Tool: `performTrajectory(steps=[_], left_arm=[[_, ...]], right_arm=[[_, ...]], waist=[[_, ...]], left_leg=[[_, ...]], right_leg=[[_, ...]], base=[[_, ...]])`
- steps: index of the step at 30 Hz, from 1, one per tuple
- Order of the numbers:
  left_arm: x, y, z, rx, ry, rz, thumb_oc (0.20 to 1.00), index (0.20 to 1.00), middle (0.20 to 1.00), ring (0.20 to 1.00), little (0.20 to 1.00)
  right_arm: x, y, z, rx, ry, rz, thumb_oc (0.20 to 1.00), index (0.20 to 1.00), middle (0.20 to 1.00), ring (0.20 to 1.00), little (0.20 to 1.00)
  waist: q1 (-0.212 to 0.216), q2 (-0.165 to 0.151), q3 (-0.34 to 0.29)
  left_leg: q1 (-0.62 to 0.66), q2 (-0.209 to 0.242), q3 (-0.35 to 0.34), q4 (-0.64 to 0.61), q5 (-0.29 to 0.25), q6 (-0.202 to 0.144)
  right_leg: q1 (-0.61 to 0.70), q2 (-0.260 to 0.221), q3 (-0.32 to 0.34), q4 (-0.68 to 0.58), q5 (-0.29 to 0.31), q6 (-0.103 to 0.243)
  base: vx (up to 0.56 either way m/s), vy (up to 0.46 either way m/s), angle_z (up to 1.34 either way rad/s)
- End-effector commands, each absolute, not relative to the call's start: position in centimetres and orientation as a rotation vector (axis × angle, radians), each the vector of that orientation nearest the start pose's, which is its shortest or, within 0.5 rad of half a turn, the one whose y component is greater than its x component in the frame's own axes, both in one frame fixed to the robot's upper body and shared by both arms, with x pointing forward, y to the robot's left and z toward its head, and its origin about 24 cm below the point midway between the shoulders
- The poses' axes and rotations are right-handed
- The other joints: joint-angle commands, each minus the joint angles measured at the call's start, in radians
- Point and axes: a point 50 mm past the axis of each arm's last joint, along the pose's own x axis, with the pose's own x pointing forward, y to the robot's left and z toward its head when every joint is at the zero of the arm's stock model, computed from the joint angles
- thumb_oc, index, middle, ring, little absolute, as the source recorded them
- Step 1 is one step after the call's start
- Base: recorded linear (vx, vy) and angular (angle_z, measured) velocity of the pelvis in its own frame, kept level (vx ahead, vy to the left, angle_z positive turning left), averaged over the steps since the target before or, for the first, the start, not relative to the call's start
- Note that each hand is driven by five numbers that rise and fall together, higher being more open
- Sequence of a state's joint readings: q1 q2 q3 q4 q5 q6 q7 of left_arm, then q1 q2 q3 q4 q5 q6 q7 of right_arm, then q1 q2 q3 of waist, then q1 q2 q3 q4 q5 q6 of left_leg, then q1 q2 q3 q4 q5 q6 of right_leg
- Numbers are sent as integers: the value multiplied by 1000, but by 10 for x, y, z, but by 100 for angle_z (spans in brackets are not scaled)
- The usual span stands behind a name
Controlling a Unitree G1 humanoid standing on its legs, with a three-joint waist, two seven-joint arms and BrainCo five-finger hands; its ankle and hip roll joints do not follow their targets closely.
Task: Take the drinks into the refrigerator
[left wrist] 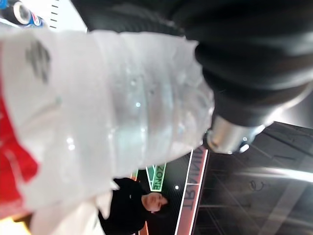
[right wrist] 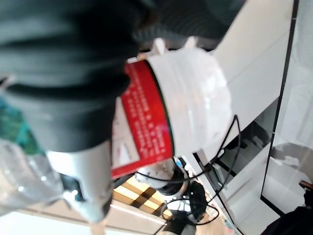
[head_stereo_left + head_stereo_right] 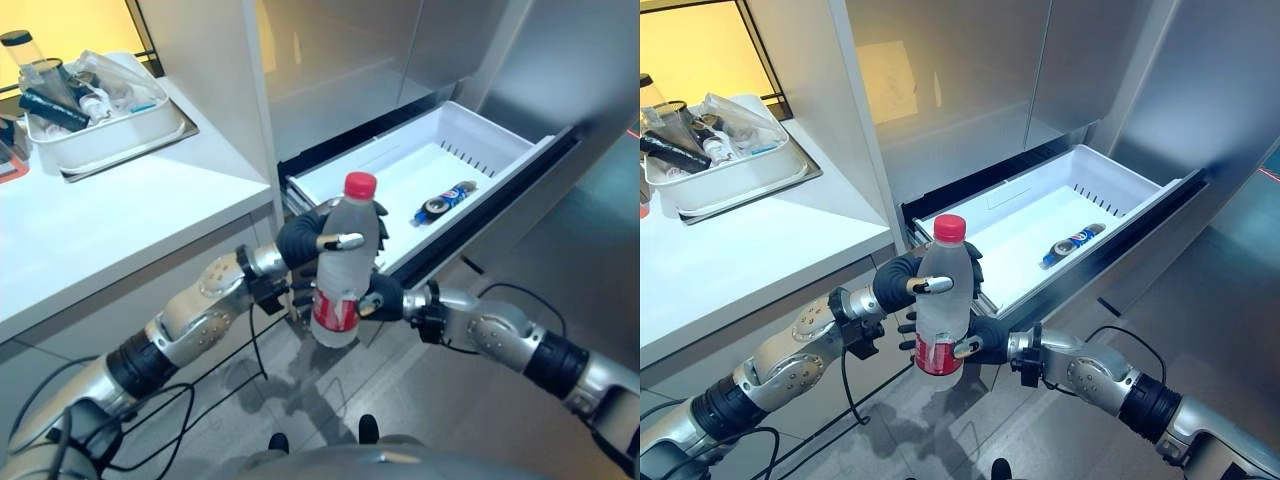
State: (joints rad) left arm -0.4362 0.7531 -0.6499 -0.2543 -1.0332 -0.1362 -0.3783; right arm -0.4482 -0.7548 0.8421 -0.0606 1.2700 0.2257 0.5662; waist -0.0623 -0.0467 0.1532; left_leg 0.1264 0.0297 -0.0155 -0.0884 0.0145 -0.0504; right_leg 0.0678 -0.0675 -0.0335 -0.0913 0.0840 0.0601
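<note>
A clear plastic bottle point(image 3: 345, 250) with a red cap and red label stands upright in the air, just in front of the pulled-out white drawer point(image 3: 400, 165) of the refrigerator. My left hand point(image 3: 300, 240) is curled round its upper half, my right hand point(image 3: 385, 297) round the lower half by the label. Up close, the bottle point(image 1: 122, 112) presses against the left hand point(image 1: 244, 49), and its labelled end point(image 2: 186, 107) sits in the right hand point(image 2: 63, 73). A blue-labelled drink bottle point(image 3: 445, 203) lies on its side inside the drawer.
A white counter point(image 3: 120, 220) runs along the left, with a white tub point(image 3: 100, 125) of bottles and wrappers on a tray. Silver refrigerator doors point(image 3: 560, 70) rise behind and right of the drawer. A person point(image 1: 142, 205) shows in the left wrist view.
</note>
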Motion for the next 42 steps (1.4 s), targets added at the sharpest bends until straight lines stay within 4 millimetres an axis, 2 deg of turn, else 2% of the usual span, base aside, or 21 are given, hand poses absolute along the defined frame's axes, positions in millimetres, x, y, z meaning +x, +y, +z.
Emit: performTrajectory(steps=[1,3,4,5,19,25,26,27,28,31,34,38,42], left_arm=[[260,75,209,-174,-486,-1209,200,200,200,200,200],[260,75,209,-168,-490,-1206,200,200,200,200,200],[260,76,209,-174,-492,-1203,200,200,200,200,200],[260,76,208,-184,-492,-1192,200,200,200,200,200],[264,82,194,-214,-465,-1116,200,200,200,200,200],[265,85,180,-249,-416,-1084,200,200,200,200,200],[265,85,179,-247,-412,-1077,285,285,285,285,285],[265,86,177,-246,-408,-1071,705,705,705,705,705],[265,88,175,-249,-402,-1061,1000,1000,1000,1000,1000],[264,94,170,-239,-382,-1041,1000,1000,1000,1000,1000],[263,109,168,-223,-379,-991,1000,1000,1000,1000,1000],[254,138,161,-228,-370,-886,1000,1000,1000,1000,1000],[241,164,148,-292,-340,-768,1000,1000,1000,1000,1000]], right_arm=[[222,-64,88,553,398,1456,1000,1000,1000,1000,1000],[221,-62,88,551,400,1467,1000,1000,1000,1000,1000],[220,-61,89,549,397,1479,580,580,580,580,580],[220,-59,91,551,384,1483,200,200,200,200,200],[222,-46,99,601,310,1482,200,200,200,200,200],[223,-45,99,614,298,1474,200,200,200,200,200],[223,-44,99,619,292,1471,200,200,200,200,200],[223,-44,100,624,282,1468,200,200,200,200,200],[223,-44,101,632,271,1463,200,200,200,200,200],[224,-46,105,637,241,1457,200,200,200,200,200],[227,-56,113,627,179,1427,200,200,200,200,200],[230,-85,126,631,71,1339,200,200,200,200,200],[236,-122,138,645,-88,1160,200,200,200,200,200]], waist=[[8,-29,1],[7,-28,0],[7,-27,0],[7,-27,-1],[9,-24,0],[7,-20,-4],[6,-20,-4],[6,-19,-4],[6,-18,-5],[5,-15,-6],[4,-13,-8],[4,-12,-13],[1,-12,-15]], left_leg=[[-19,-50,-45,92,-110,50],[-19,-51,-46,92,-110,50],[-19,-51,-46,93,-110,50],[-19,-50,-47,93,-111,50],[-16,-45,-46,93,-113,52],[-10,-42,-40,91,-115,53],[-9,-42,-40,91,-115,53],[-9,-42,-40,91,-115,53],[-9,-43,-40,91,-115,53],[-9,-42,-38,92,-115,52],[-8,-42,-37,91,-114,52],[-6,-41,-39,89,-115,52],[-5,-42,-40,88,-115,54]], right_leg=[[20,-15,-51,99,-127,19],[20,-15,-52,100,-128,18],[20,-15,-52,100,-129,18],[20,-15,-51,101,-129,18],[18,-13,-45,100,-130,17],[21,-11,-38,97,-131,16],[21,-11,-37,97,-130,15],[22,-11,-36,96,-131,15],[22,-11,-36,96,-131,15],[23,-11,-35,97,-132,15],[23,-11,-35,97,-132,16],[24,-12,-38,94,-132,17],[25,-13,-37,93,-133,19]], base=[[0,0,0],[0,0,0],[0,0,0],[0,0,0],[0,0,0],[0,0,0],[0,0,0],[0,0,0],[0,0,0],[0,0,0],[0,0,0],[0,0,0],[0,0,0]])
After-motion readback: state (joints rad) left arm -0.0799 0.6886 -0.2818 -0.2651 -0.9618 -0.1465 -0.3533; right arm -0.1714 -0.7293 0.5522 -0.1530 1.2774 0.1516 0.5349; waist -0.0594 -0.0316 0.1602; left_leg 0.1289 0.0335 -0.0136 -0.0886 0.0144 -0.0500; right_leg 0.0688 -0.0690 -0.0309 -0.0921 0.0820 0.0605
